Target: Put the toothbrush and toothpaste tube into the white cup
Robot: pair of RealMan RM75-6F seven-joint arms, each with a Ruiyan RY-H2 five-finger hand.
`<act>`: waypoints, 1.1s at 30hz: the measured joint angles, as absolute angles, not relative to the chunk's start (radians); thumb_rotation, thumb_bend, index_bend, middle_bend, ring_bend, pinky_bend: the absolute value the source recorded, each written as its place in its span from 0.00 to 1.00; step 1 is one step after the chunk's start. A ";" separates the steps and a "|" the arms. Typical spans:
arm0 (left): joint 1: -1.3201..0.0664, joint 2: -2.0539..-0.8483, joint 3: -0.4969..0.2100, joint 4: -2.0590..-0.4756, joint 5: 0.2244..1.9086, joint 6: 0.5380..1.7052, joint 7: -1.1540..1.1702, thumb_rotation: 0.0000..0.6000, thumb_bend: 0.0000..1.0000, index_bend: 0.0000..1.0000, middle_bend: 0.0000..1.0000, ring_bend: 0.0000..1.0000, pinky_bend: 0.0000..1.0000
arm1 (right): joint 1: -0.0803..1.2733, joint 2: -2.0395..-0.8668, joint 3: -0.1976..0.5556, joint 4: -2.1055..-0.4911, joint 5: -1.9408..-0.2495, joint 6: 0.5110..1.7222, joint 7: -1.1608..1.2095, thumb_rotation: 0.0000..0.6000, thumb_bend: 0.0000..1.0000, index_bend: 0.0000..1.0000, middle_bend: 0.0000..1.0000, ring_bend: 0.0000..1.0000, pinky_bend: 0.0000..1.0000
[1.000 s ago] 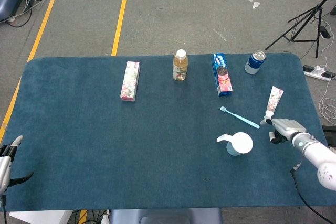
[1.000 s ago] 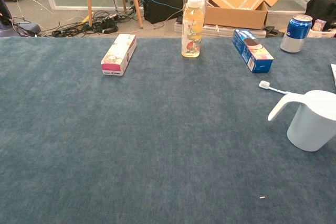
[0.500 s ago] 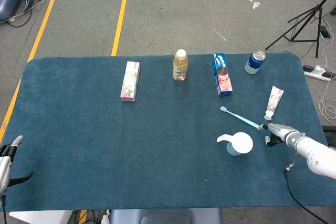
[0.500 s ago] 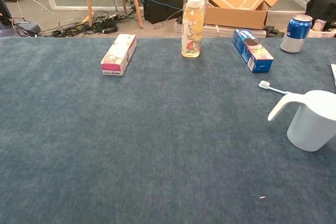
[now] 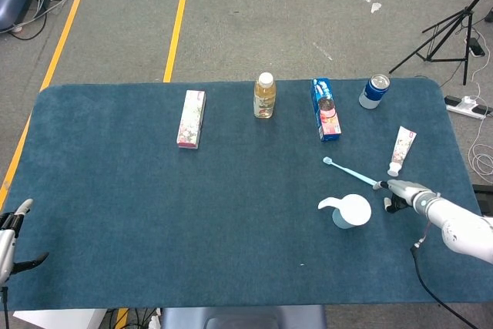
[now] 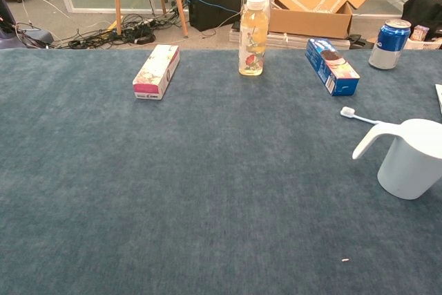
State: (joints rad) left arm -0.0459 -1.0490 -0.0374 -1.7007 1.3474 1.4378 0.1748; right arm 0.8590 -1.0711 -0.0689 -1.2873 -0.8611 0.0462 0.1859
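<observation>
Right hand, grip state indiscernible, touches the handle end of the slim blue plastic toothbrush (bristle head points away, up-left).

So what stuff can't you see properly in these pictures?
- Right hand, head view: too small to tell whether it grips the toothbrush handle tip; the chest view's edge leaves it out.
- Toothpaste tube, chest view: cut off by the right edge.
- White cup, chest view: its right side is cut off, its inside unseen.
- Left hand, head view: partly cut by the left edge.
</observation>
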 measured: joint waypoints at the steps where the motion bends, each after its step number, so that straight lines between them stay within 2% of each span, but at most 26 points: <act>1: -0.046 -1.049 -0.037 -1.701 1.347 1.437 0.175 1.00 0.00 0.06 0.23 0.20 0.28 | 0.859 -1.075 -0.069 -1.282 -0.865 0.050 0.192 1.00 0.68 0.14 1.00 1.00 1.00; 16: -0.046 -1.047 -0.037 -1.703 1.348 1.438 0.173 1.00 0.00 0.06 0.23 0.20 0.28 | 0.844 -1.146 -0.083 -1.199 -0.873 0.163 0.240 1.00 0.68 0.11 1.00 1.00 1.00; 21: -0.045 -1.046 -0.038 -1.703 1.347 1.439 0.172 1.00 0.00 0.06 0.23 0.20 0.28 | 0.825 -1.125 -0.073 -1.245 -0.886 0.208 0.243 1.00 0.64 0.11 1.00 1.00 1.00; 24: -0.046 -1.048 -0.036 -1.704 1.349 1.437 0.176 1.00 0.00 0.06 0.23 0.20 0.28 | 0.805 -1.093 -0.061 -1.299 -0.907 0.267 0.240 1.00 0.62 0.16 0.98 1.00 1.00; 30: -0.049 -1.052 -0.033 -1.703 1.349 1.431 0.185 1.00 0.00 0.06 0.23 0.20 0.28 | 0.753 -1.049 -0.037 -1.384 -0.955 0.453 0.205 1.00 0.45 0.26 0.92 0.98 1.00; 33: -0.049 -1.053 -0.033 -1.702 1.346 1.429 0.185 1.00 0.00 0.06 0.23 0.20 0.28 | 0.723 -1.047 -0.025 -1.402 -0.975 0.557 0.171 1.00 0.34 0.29 0.86 0.92 0.99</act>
